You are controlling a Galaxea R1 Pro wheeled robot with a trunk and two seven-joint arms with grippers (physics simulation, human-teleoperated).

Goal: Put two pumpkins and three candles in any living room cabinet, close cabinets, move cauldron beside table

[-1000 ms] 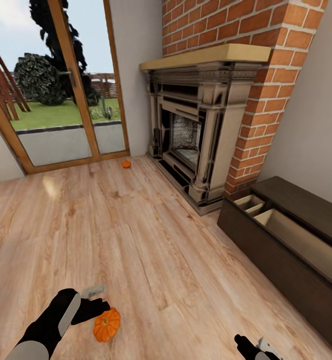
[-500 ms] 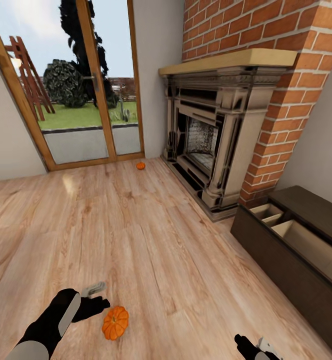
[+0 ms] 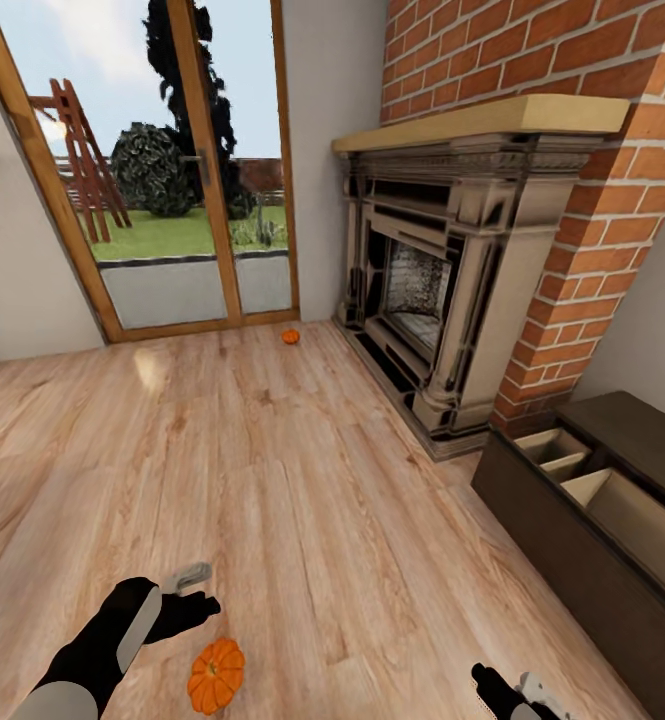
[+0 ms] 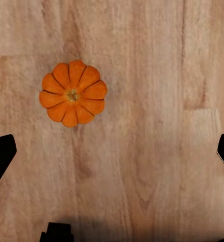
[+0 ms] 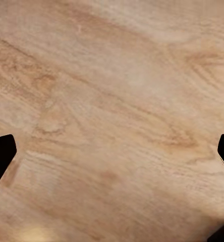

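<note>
One small orange ribbed pumpkin [image 3: 216, 676] lies on the wood floor just below and beside my left gripper [image 3: 198, 592]. In the left wrist view this pumpkin [image 4: 73, 93] is seen from above, off to one side of the open left gripper [image 4: 112, 151], with bare floor between the fingertips. A second pumpkin [image 3: 290, 337] sits far off by the glass door. My right gripper [image 3: 525, 692] hangs open over bare floor [image 5: 112, 126]. The dark-brown cabinet [image 3: 562, 545] stands at the right with its drawer pulled out, showing pale compartments. The candles and cauldron are out of view.
A brick chimney with a dark fireplace [image 3: 422, 270] stands against the right wall, beyond the cabinet. A wood-framed glass door [image 3: 172, 190] fills the back wall. Open wood floor [image 3: 272, 480] stretches between me and both.
The whole view has shifted rightward, so the camera has turned. Both arms keep their place in the picture. The near pumpkin now lies lower, closer to me than the left gripper.
</note>
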